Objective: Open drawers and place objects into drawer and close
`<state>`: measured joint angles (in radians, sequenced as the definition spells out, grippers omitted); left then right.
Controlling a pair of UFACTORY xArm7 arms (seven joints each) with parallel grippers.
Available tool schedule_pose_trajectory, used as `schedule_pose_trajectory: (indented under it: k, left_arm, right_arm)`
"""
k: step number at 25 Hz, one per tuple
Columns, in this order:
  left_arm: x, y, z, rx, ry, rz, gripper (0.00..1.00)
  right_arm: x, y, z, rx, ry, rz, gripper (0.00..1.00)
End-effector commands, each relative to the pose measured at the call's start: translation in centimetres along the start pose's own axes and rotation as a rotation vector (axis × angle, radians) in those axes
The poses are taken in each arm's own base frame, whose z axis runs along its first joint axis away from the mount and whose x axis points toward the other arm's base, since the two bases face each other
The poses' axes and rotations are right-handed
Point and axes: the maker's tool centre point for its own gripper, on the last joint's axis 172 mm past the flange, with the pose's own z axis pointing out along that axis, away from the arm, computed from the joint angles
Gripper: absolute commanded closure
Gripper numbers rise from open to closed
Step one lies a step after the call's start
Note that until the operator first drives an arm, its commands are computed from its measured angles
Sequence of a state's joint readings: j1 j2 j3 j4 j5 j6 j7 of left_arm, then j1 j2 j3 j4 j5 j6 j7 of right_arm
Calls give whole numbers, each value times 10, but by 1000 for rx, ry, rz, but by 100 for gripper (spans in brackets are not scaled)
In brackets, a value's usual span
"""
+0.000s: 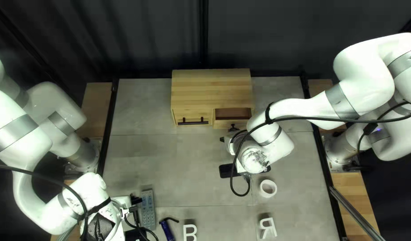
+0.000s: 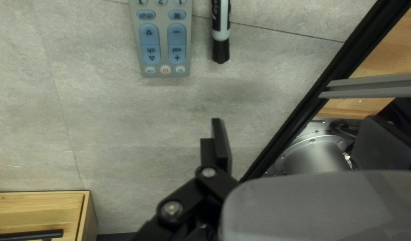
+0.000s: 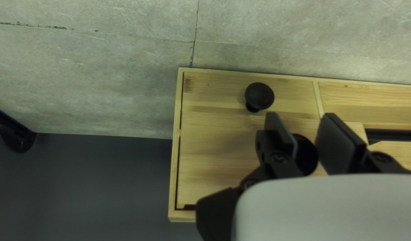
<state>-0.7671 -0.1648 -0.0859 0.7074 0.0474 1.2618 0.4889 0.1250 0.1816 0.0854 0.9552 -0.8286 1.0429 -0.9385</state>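
We're hovering L gripper [image 1: 137, 216], fingers apart, by the remote [image 1: 148, 209], while R gripper [image 1: 231, 135] is prob. clamping the part-open drawer's knob [image 3: 306, 156].

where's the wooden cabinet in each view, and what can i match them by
top left view: cabinet at the top, near the middle, by the dark curtain
left wrist view: one corner only, well apart from the remote
right wrist view: ahead of and under the right gripper
shared landmark: its black bar handle
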Motion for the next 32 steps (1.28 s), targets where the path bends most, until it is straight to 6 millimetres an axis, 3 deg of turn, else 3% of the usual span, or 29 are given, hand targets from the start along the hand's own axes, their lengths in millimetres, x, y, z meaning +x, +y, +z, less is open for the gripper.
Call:
schedule_pose_trajectory:
  k: [1, 32]
  left_arm:
    - [0, 0, 0, 0, 0, 0, 0]
    - [0, 0, 0, 0, 0, 0, 0]
  right_arm:
    - [3, 0, -2, -2, 2, -2, 93]
    - [24, 5, -15, -7, 12, -17, 92]
